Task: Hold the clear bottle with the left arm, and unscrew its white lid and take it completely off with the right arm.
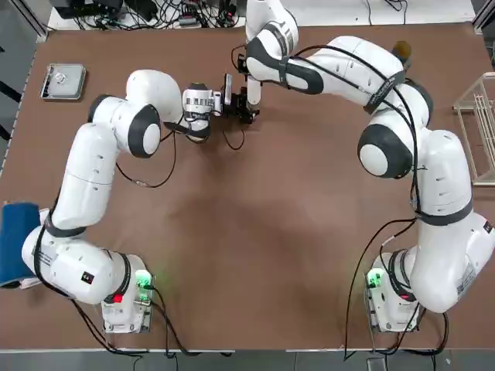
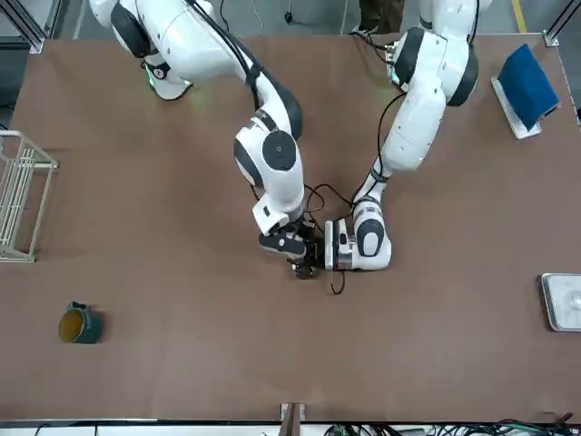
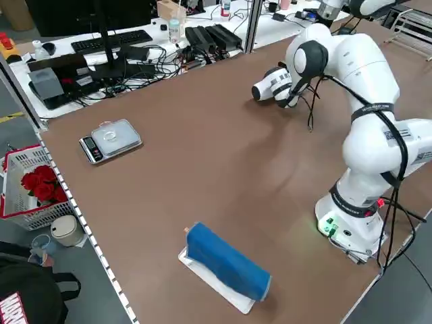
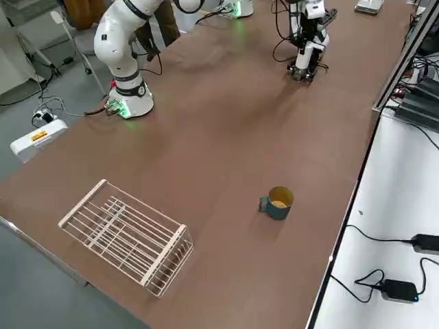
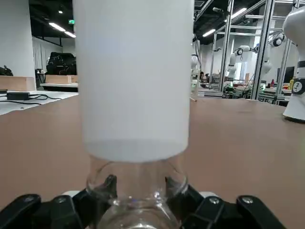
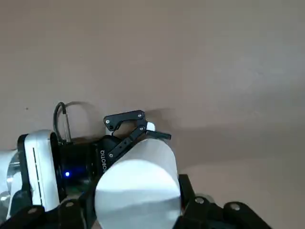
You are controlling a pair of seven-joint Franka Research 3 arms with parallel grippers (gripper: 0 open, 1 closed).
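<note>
The clear bottle (image 5: 136, 191) stands upright far across the table, and my left gripper (image 5: 138, 212) is shut on its glass body from the side. The white lid (image 5: 133, 76) sits over the bottle's neck, hiding it. From above, my right gripper (image 6: 138, 210) is shut on the white lid (image 6: 138, 186), whose rounded top shows between its fingers. In the top view the left gripper (image 1: 234, 103) and the right gripper (image 1: 249, 108) meet at the same spot. The bottle itself is hidden there.
A dark teal mug with a yellowish top (image 4: 277, 203) stands alone toward the far right, and a wire rack (image 4: 127, 233) lies at the right edge. A small scale (image 1: 63, 81) sits far left. A blue roll (image 3: 226, 260) lies by the left arm's base.
</note>
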